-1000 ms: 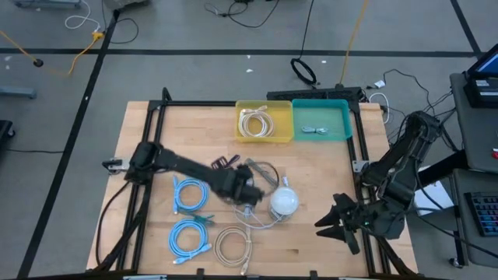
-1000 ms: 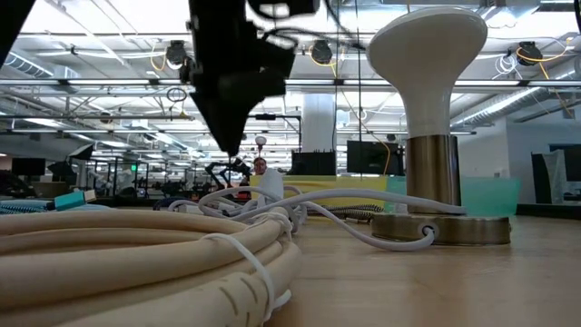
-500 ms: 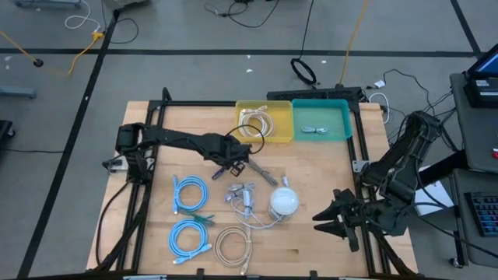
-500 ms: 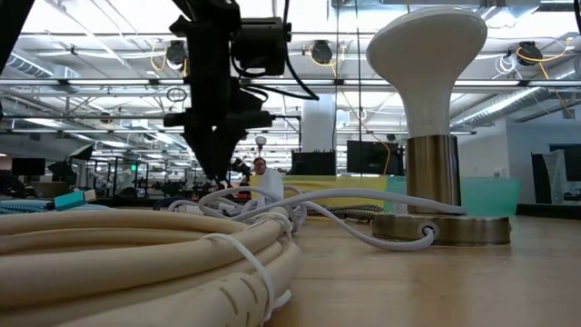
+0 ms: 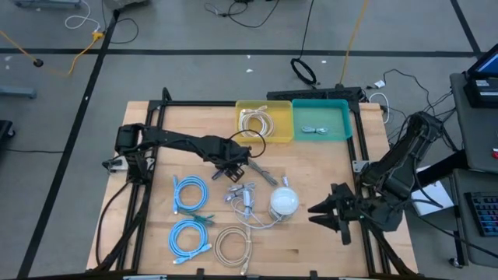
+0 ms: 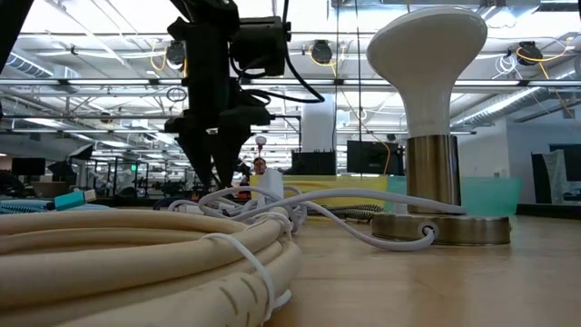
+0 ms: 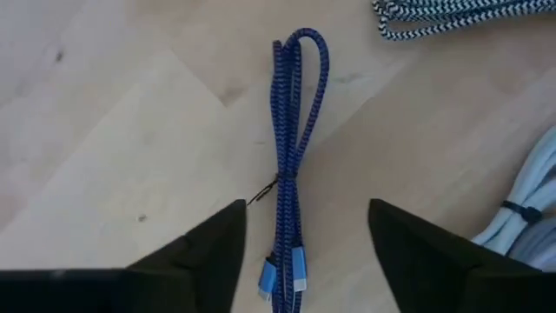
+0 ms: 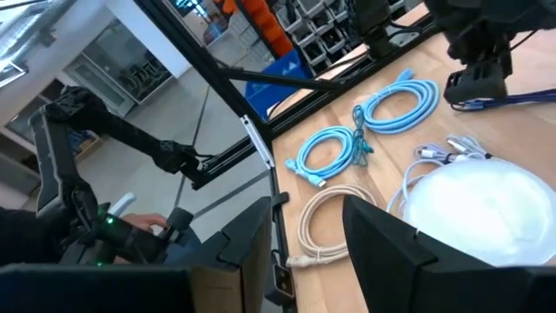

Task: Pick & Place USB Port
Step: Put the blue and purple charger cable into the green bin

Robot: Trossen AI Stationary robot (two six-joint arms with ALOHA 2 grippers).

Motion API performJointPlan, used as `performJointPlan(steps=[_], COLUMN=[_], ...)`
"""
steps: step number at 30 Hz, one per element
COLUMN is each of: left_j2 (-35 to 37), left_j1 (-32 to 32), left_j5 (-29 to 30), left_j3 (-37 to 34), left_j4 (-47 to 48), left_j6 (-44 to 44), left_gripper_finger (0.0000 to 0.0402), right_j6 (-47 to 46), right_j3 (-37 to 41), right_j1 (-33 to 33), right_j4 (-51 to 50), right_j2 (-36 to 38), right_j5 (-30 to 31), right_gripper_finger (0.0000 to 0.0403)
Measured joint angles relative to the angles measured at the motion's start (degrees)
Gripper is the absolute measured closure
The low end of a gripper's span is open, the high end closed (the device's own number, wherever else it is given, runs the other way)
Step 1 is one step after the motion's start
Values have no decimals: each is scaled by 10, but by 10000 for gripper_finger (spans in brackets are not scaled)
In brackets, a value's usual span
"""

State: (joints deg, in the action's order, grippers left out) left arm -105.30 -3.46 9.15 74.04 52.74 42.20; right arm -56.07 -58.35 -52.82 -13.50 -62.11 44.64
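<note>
- Left gripper point(image 5: 237, 165) sits just above the middle of the table point(image 5: 327, 233), fingers point(image 7: 208, 256) spread wide with nothing in them.
- The blue cable point(image 7: 291, 187) lies folded flat on the wood right between those fingers, mostly hidden under the gripper in the high view.
- Yellow bin point(image 5: 264, 121) with a white cable and teal bin point(image 5: 320, 120) are up at 12 o'clock, side by side.
- White lamp point(image 5: 284, 201) is at 5 o'clock from the gripper.
- Right gripper point(image 5: 315, 216) hangs at the table's 4 o'clock edge, parted partway, empty.
</note>
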Motion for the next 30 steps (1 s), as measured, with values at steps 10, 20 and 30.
performJointPlan(steps=[10, 20, 30], left_j2=[-7, -1, 39], left_j1=[-19, -16, -12], left_j5=[-2, -60, -91], left_j3=[-29, -130, -64], left_j4=[-66, -147, -213], left_j6=[-17, 7, 15], left_gripper_finger=[119, 239, 392], right_j6=[-1, 2, 13], right_j3=[0, 0, 0], right_j1=[18, 19, 34], right_j4=[0, 15, 19], right_j2=[0, 0, 0], right_j5=[-14, -13, -14], right_gripper_finger=[268, 268, 268])
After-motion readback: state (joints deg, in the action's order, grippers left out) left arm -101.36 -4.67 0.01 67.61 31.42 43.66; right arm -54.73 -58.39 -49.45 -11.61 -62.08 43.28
